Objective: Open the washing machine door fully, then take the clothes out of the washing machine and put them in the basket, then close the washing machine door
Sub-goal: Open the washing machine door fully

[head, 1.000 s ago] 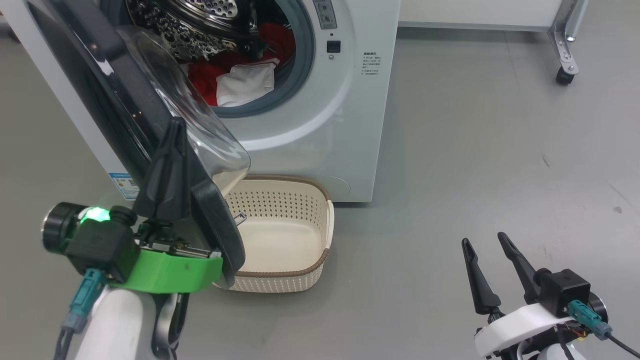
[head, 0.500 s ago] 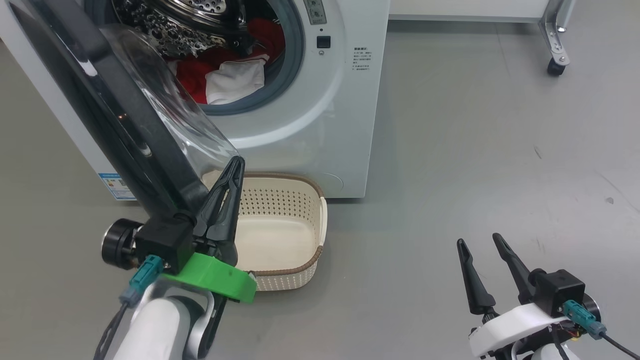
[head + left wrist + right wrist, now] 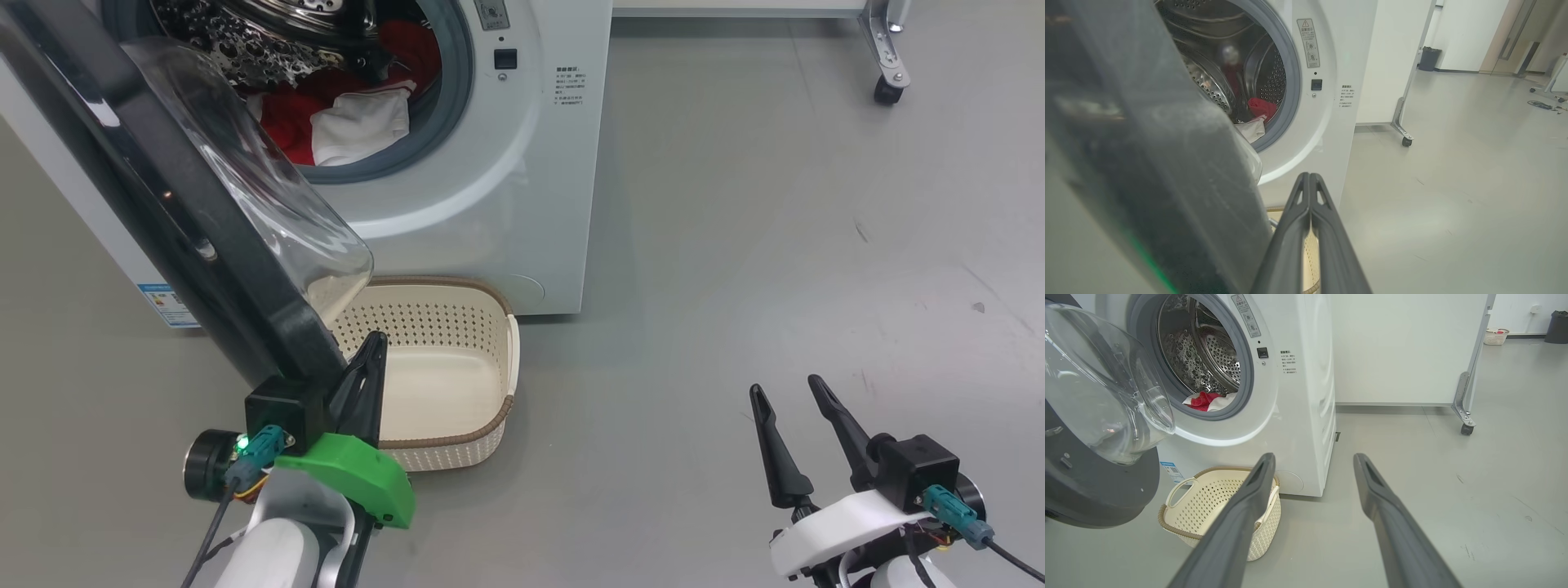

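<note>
Head view: washing machine door [image 3: 184,237] just beside the closed left claw [image 3: 375,341]

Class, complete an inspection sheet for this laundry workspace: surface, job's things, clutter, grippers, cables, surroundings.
Surface: grey floor, a few scuffs.
Job's things: washing machine door open; clothes, red and white, inside washing machine; basket empty, on floor before it.
Clutter: nothing seen.
Grippers: left gripper shut, empty, by door's lower edge; right gripper open, empty.
Cables: teal-plugged cable at each wrist.
Surroundings: wheeled partition, dark bin.
</note>
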You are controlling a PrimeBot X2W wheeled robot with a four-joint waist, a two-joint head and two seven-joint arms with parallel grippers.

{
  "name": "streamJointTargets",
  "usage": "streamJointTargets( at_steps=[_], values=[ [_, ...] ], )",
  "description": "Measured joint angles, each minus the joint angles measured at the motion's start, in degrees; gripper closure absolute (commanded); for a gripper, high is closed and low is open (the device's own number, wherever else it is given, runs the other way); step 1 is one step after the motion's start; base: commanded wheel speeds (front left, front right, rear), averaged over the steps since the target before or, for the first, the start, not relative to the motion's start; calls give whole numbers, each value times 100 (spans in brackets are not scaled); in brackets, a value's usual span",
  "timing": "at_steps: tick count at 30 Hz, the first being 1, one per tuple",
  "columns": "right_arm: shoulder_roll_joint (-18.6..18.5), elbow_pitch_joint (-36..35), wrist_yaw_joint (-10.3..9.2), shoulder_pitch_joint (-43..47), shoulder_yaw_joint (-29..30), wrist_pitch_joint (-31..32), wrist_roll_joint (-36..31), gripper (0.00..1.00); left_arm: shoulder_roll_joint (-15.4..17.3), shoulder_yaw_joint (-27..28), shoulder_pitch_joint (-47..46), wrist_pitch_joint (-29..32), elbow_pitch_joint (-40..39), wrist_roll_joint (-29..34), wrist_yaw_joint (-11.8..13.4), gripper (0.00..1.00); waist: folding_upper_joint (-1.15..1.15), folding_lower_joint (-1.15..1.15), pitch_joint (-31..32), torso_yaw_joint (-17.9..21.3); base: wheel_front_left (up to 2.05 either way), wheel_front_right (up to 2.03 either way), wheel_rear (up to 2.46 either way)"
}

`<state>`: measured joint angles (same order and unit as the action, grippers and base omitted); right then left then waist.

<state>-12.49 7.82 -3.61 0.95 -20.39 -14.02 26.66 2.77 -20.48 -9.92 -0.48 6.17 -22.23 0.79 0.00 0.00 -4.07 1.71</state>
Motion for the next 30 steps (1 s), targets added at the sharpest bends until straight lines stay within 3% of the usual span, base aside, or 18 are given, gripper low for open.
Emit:
streamJointTargets(
  at_steps=[14, 30],
  values=[
    [31, 65, 52, -37, 140, 0, -57, 0, -9, 88, -17, -73, 402, -44, 153, 100, 0, 0, 4, 26, 0, 0, 0],
    [37, 90, 101, 70, 220, 0, -108, 0, -90, -32, -21, -272, 679, -148, 175, 100, 0, 0, 143, -525, 0, 0, 0]
  ],
)
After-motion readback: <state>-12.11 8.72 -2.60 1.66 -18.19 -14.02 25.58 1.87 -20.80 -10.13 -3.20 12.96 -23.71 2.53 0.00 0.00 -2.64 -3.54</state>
